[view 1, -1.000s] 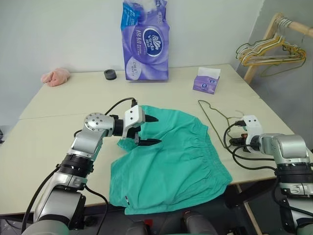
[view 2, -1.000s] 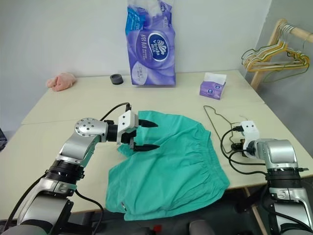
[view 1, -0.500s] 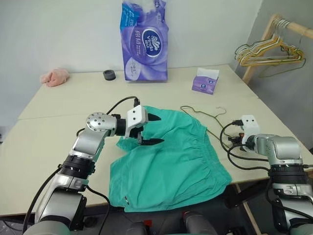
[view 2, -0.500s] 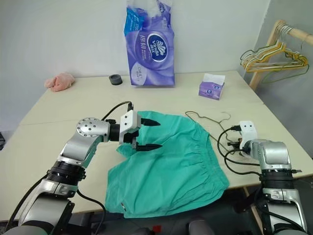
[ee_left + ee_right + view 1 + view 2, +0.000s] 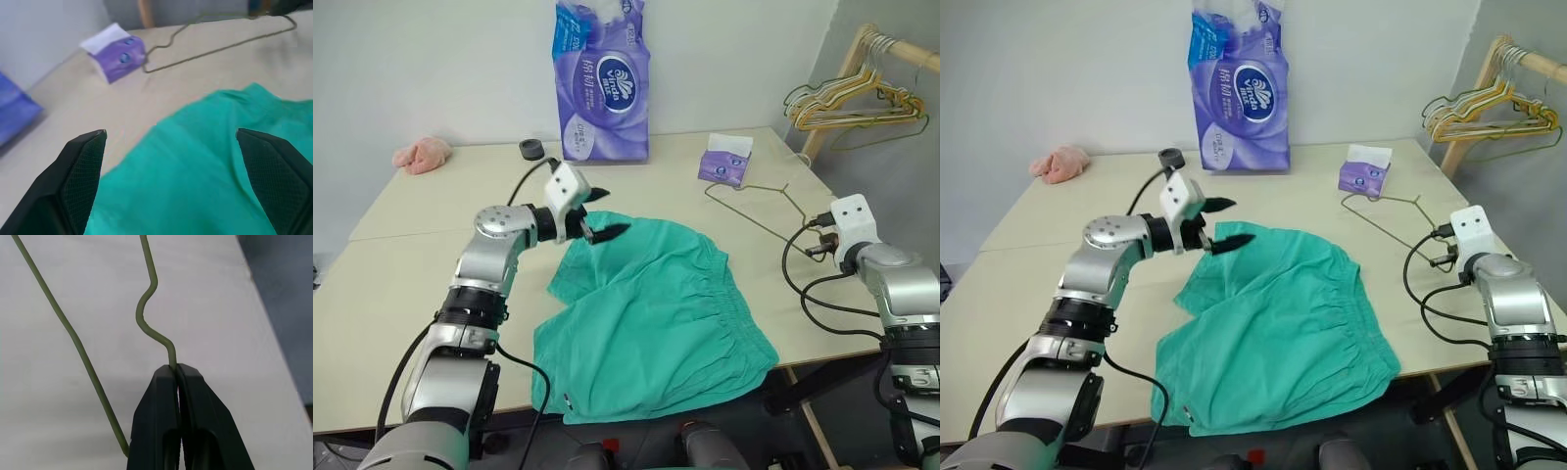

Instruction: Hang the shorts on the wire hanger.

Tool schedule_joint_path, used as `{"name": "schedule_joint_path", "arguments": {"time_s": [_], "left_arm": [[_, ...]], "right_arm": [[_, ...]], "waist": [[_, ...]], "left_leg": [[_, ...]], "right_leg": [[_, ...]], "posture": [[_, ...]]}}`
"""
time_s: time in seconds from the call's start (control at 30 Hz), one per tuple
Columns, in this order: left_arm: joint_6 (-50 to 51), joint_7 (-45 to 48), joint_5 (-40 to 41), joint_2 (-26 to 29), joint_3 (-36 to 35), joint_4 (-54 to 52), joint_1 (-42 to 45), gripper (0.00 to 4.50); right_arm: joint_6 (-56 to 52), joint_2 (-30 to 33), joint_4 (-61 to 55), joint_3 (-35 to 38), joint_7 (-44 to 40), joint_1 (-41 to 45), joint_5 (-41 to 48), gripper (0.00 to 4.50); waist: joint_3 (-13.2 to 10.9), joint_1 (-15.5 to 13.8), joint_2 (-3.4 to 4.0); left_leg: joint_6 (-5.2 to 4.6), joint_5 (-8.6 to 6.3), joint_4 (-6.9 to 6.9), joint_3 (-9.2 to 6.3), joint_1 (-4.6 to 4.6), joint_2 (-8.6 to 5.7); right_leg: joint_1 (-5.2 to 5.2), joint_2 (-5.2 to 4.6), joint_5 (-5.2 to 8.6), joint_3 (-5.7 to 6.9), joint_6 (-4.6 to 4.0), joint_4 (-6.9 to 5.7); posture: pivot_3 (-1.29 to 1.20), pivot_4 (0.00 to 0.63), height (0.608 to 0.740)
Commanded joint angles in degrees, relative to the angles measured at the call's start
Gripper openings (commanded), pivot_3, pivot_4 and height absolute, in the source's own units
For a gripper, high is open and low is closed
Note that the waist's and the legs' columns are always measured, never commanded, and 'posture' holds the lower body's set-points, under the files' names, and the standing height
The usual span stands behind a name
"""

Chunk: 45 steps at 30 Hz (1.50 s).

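We see one pair of teal-green shorts [image 5: 651, 323] lying flat and rumpled on the pale, smooth table [image 5: 421, 235], the soft fabric creased and gathered into fine pleats along the elastic waistband on the side toward the right arm. One thin, pale wire hanger [image 5: 754, 201] is lifted at a slant above the table's right part, between the shorts and a small purple tissue box [image 5: 724, 162]; its triangle ends in a wavy kink. In the right wrist view the right gripper [image 5: 176, 369] has its two black fingers pressed together on the wire just below that kink, pinching the wire hanger, a detail the head views do not resolve. The left gripper [image 5: 597, 217] hovers over the far edge of the shorts with its jaws spread wide and nothing between them; the left wrist view shows the cross-hatched texture of its finger pads [image 5: 80, 166]. The head views add one tall glossy purple tissue pack [image 5: 603, 83], one small dark ring [image 5: 532, 149], one crumpled pink cloth [image 5: 423, 153] and a bunch of yellow-gold hangers [image 5: 847, 103] on a wooden rail [image 5: 862, 44].
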<state>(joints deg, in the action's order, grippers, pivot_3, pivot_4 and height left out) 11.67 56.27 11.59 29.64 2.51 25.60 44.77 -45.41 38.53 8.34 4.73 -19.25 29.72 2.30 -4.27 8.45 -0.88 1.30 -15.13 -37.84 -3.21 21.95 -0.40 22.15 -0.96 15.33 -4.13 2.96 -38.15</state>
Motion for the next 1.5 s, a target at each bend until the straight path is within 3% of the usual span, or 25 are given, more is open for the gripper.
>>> {"name": "schedule_joint_path", "arguments": {"time_s": [0.03, 0.33, 0.5, 0.67, 0.83, 1.3, 1.4, 1.5], "left_arm": [[3.96, 1.36, 3.91, 1.52, -4.61, 3.52, 4.33, 4.49], [1.44, 12.43, 0.81, 7.57, -2.59, 18.17, 11.01, 4.49], [-1.03, 19.00, -2.34, 7.84, 1.20, 20.18, 10.36, 4.49], [-4.67, 17.48, -4.96, 6.28, 2.27, 23.29, 11.23, 4.49], [-6.86, 17.44, -6.65, 4.84, 3.05, 24.10, 10.29, 4.49], [-0.67, 24.36, -5.32, 3.58, 4.87, 16.11, 4.27, 4.49], [1.02, 24.44, -4.80, 3.38, 4.28, 15.61, 4.36, 3.93], [2.63, 25.07, -4.27, 3.40, 4.06, 14.97, 4.39, 3.02]], "right_arm": [[5.32, 2.86, -7.19, -1.60, -1.06, -0.45, -2.84, 0.00], [22.34, 8.52, -20.59, -9.08, -4.45, -4.33, -12.03, 0.00], [28.44, 7.49, -23.33, -11.21, -5.97, -4.18, -14.15, 0.00], [35.71, 6.74, -24.84, -12.76, -7.18, -3.72, -16.33, 0.00], [38.55, 4.76, -26.44, -13.50, -8.53, -3.66, -17.24, 0.00], [40.20, 0.91, -26.58, -12.84, -10.63, -1.77, -17.98, 0.00], [40.63, 0.81, -26.62, -12.81, -10.92, -1.76, -18.17, 0.00], [40.81, 0.57, -26.76, -12.72, -10.93, -1.80, -18.16, 0.00]], "waist": [[-0.01, 0.04, 0.02], [-0.03, 0.60, 0.02], [-0.05, 0.59, 0.00], [-0.05, 0.69, -0.01], [-0.06, 0.79, -0.02], [-0.06, 1.01, -0.02], [-0.06, 1.01, -0.02], [-0.06, 1.04, -0.02]], "left_leg": [[0.00, 0.00, 0.01, 0.00, 0.02, 0.00], [0.00, 0.00, 0.01, -0.02, 0.05, -0.04], [0.00, 0.00, -0.01, -0.04, 0.07, -0.04], [0.00, 0.00, -0.01, -0.03, 0.07, -0.03], [0.00, 0.00, -0.01, -0.05, 0.08, -0.03], [0.00, 0.00, -0.01, -0.37, 0.08, -0.03], [0.00, 0.00, -0.02, -0.43, 0.07, -0.03], [0.00, 0.00, -0.02, -0.44, 0.07, -0.03]], "right_leg": [[0.02, 0.00, 0.00, 0.00, 0.00, 0.00], [0.05, -0.01, 0.11, 0.03, 0.18, 0.01], [0.04, -0.01, 0.11, 0.05, 0.19, 0.03], [0.06, -0.01, 0.10, 0.04, 0.16, 0.02], [0.06, -0.01, 0.08, 0.05, 0.13, 0.02], [0.05, -0.01, 0.01, 0.07, 0.01, -0.02], [0.04, -0.01, 0.01, 0.07, 0.01, -0.02], [0.04, -0.01, 0.01, 0.08, 0.01, -0.02]], "posture": [[-0.16, 0.049, 0.740], [-0.17, 0.052, 0.740], [-0.17, 0.055, 0.740], [-0.18, 0.056, 0.740], [-0.18, 0.055, 0.740], [-0.18, 0.059, 0.740], [-0.18, 0.059, 0.740], [-0.18, 0.060, 0.740]]}}
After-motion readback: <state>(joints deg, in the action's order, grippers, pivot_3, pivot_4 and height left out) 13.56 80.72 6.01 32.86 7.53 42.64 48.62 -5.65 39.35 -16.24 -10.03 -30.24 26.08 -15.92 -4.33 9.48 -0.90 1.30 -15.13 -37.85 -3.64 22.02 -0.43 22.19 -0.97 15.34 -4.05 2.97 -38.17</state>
